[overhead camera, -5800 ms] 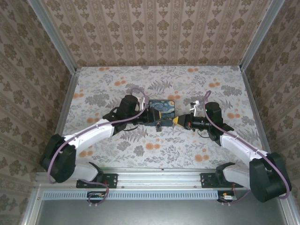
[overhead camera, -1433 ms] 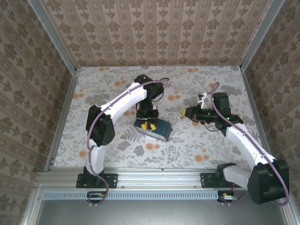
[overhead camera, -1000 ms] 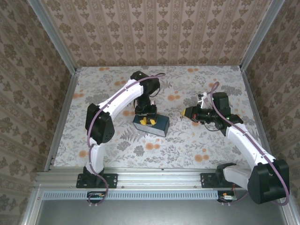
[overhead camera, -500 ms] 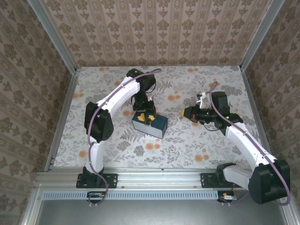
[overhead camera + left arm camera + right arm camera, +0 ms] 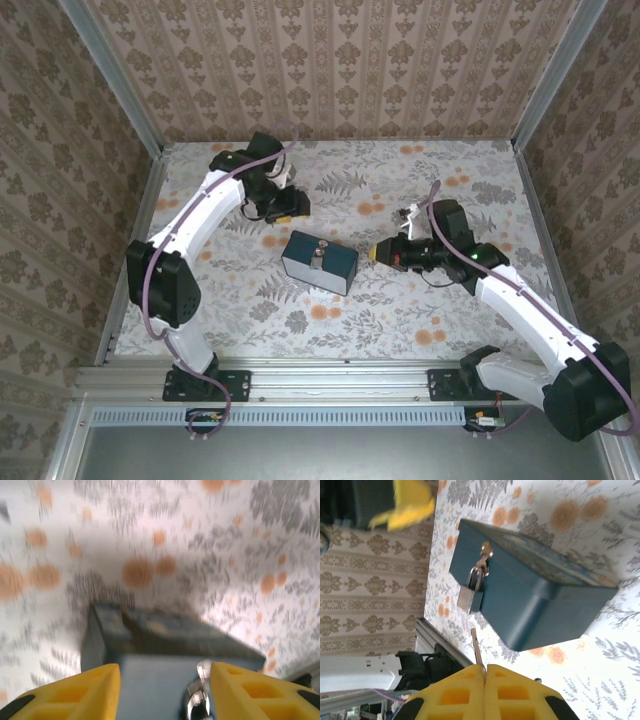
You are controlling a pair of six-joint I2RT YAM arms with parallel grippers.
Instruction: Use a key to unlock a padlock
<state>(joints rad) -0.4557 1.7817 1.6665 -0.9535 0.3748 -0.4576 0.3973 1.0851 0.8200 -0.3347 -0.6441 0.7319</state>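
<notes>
Just left of the middle of the floral table (image 5: pixel 200 160) the left gripper (image 5: pixel 288 206) hangs with its yellow fingers (image 5: pixel 70 692) spread apart and nothing between them, clear of the work. In the middle lies the blue box (image 5: pixel 335 268), with the small silver padlock (image 5: pixel 468 598) hooked through its hasp on the face turned upwards. To the right, the right gripper (image 5: pixel 382 252) is pinched tight on the key (image 5: pixel 477 647), whose thin blade sticks out past the fingertips. This arm is the nearer one. Seen from its wrist, the padlock's body points roughly back along the blade's line, a short gap ahead of the tip. As I judge it, the next move is a straight push forward, with a slight sideways correction.
</notes>
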